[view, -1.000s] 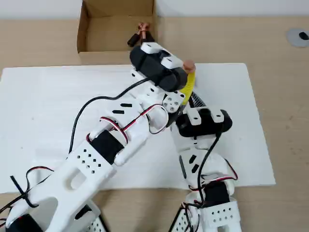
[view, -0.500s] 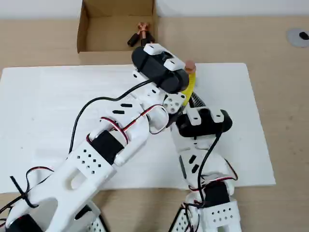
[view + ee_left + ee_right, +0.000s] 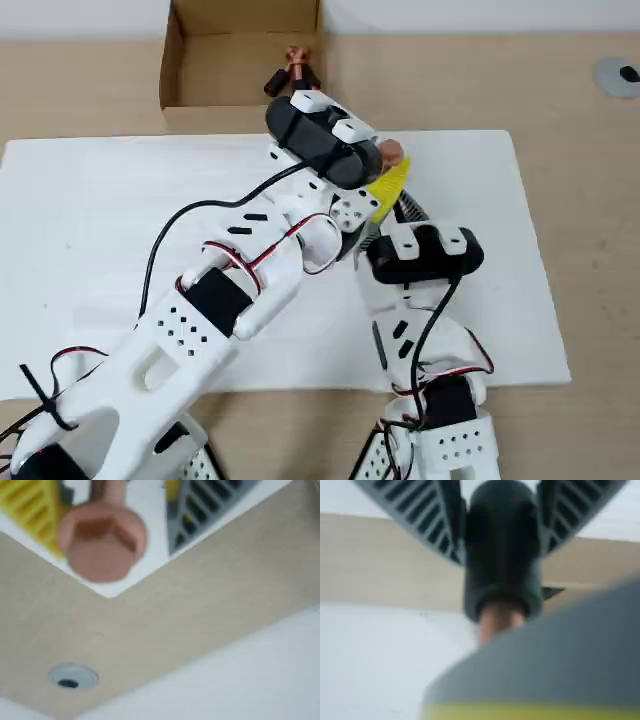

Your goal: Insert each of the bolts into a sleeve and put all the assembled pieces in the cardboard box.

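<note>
Fingers (image 3: 27,507) of the left gripper (image 3: 116,500), one yellow and one grey, are open on either side of a copper bolt (image 3: 102,540) with its hex head sticking out past the tips. Right gripper (image 3: 502,535) has its dark ribbed fingers (image 3: 415,515) closed on both sides of a black sleeve (image 3: 502,555). The copper shank shows at the sleeve's open end, so the bolt is at least partly in; how deep, can't tell. From above, both grippers meet over the far right part of the white mat (image 3: 100,220), close to its back edge, with the left arm crossing in from the near left and the right arm coming up from the near edge. The bolt head sits just past the left arm's black wrist housing. Cardboard box (image 3: 215,70) is at the far side of the wooden table (image 3: 570,120), just beyond the mat and open on top. Two assembled pieces (image 3: 290,72), black sleeves with copper ends, lie in the box's right corner, touching each other. A round grey grommet (image 3: 72,676) is set in the table, far right, well apart from everything.
</note>
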Motion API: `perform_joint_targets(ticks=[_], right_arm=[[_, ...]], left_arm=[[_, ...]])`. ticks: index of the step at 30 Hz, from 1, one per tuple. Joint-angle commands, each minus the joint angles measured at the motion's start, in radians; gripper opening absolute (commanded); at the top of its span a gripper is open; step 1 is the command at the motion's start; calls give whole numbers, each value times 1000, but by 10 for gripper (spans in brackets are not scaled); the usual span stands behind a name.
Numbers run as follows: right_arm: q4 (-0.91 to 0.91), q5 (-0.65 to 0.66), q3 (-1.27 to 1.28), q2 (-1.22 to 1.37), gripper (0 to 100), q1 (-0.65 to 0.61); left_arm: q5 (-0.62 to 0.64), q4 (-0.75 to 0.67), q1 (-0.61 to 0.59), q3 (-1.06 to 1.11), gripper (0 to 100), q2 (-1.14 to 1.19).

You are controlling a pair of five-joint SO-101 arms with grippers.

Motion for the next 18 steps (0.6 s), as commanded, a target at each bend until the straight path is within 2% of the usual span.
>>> perform_joint_targets(ticks=[1,4,6,11,18], right_arm=[[-3,8,-56,-114,9,-18],[-3,8,-56,-114,9,-18],[-3,8,-56,-114,9,-16],[-2,8,-53,-114,9,-15],[-2,8,-36,-114,9,-15]], left_arm=[[5,0,-12,-9,154,-16],[78,52,-28,-18,202,-16],[103,147,-28,-38,233,-22],[130,364,-25,-106,240,-84],[130,370,-72,-110,240,-125]])
